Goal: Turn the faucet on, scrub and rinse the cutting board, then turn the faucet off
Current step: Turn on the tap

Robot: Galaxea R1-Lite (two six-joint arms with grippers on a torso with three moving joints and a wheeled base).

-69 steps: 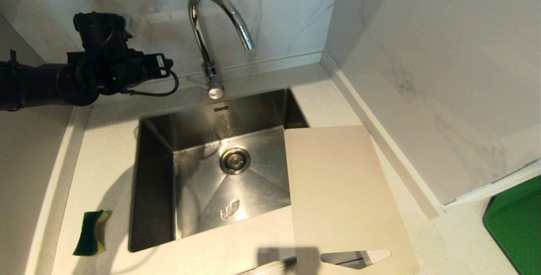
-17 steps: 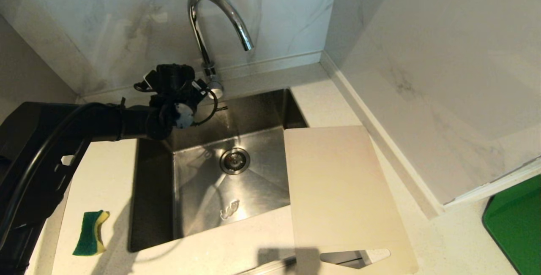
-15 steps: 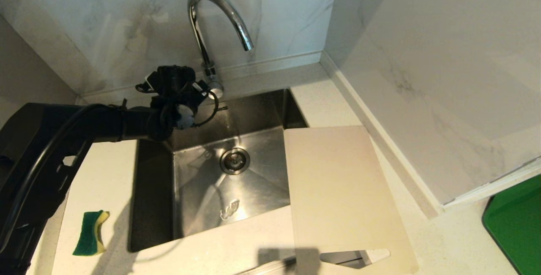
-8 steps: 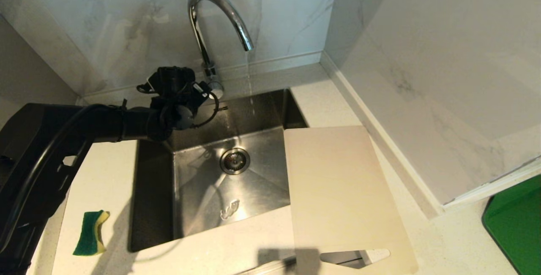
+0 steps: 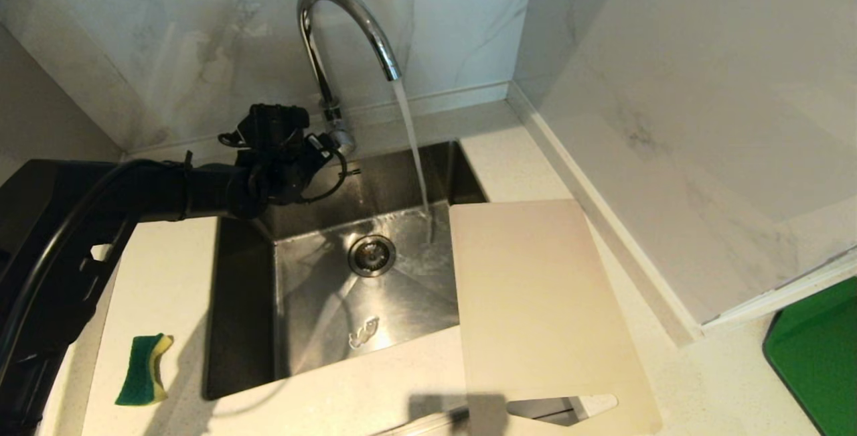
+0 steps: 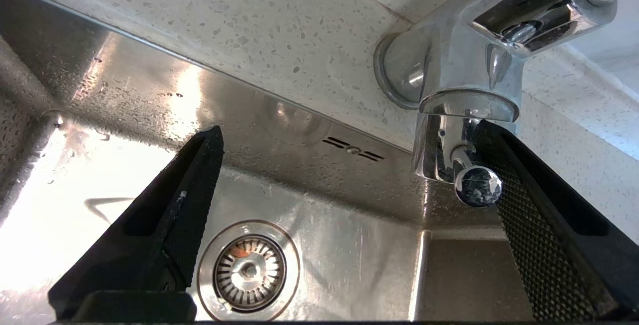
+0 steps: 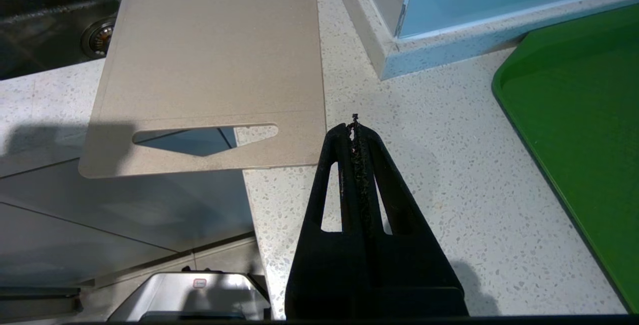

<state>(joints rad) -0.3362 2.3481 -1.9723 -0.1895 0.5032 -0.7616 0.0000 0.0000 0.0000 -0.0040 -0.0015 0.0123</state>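
The chrome faucet (image 5: 335,34) stands behind the sink, and a stream of water (image 5: 412,148) runs from its spout into the basin. My left gripper (image 5: 315,144) is at the faucet's base, open wide. In the left wrist view the left gripper (image 6: 349,133) has one mesh finger (image 6: 529,205) against the lever's round knob (image 6: 478,185). The pale cutting board (image 5: 535,302) lies on the counter right of the sink, its left edge over the basin. My right gripper (image 7: 354,128) is shut and empty above the counter, beside the cutting board's (image 7: 214,55) slot-handle end.
A green-and-yellow sponge (image 5: 144,369) lies on the counter left of the steel sink (image 5: 241,302). The drain (image 5: 371,255) sits mid-basin. A bright green flat object (image 5: 817,355) is at the far right. Marble walls close the back and right.
Water started from the spout: none a second ago, a thin trickle half a second ago, a full stream now. My left wrist turned markedly at the lever.
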